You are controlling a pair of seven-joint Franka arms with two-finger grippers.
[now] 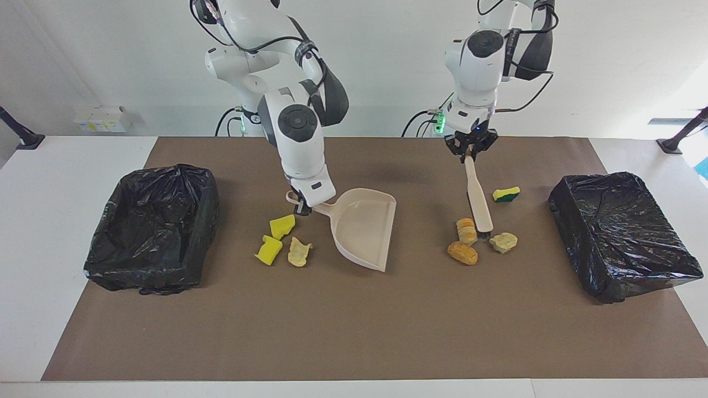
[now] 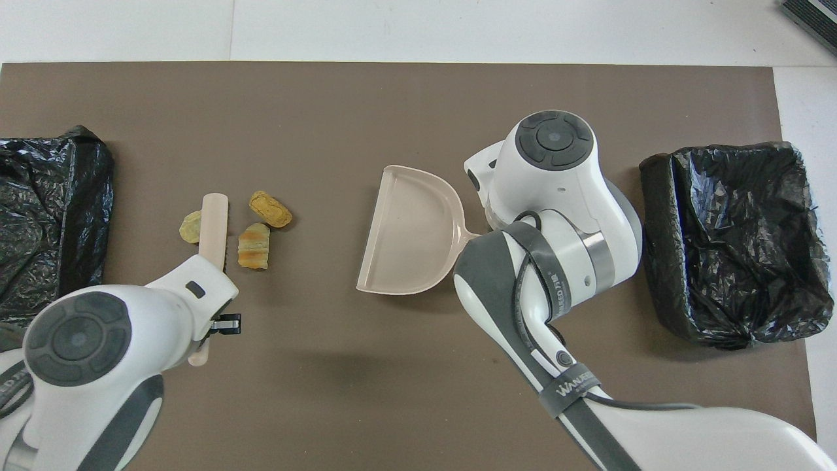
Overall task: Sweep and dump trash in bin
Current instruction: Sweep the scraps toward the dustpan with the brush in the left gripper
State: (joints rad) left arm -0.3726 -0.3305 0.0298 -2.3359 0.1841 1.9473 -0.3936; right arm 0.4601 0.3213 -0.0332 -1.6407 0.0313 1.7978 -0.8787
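brown mat (image 1: 354, 331) covers the white table (image 1: 55, 221) | small white boxes (image 1: 102, 118) at the table edge nearest the robots | black stands (image 1: 22, 135) at the table corners (only partly seen)

Readable text, overhead view: grey strap (image 2: 570, 390) on the right arm, at about 5 o'clock from the dustpan (image 2: 412, 229), printed "WANA…", remainder cut off. Second grey strap (image 2: 546, 268) carries small lettering, illegible. Nothing else readable.
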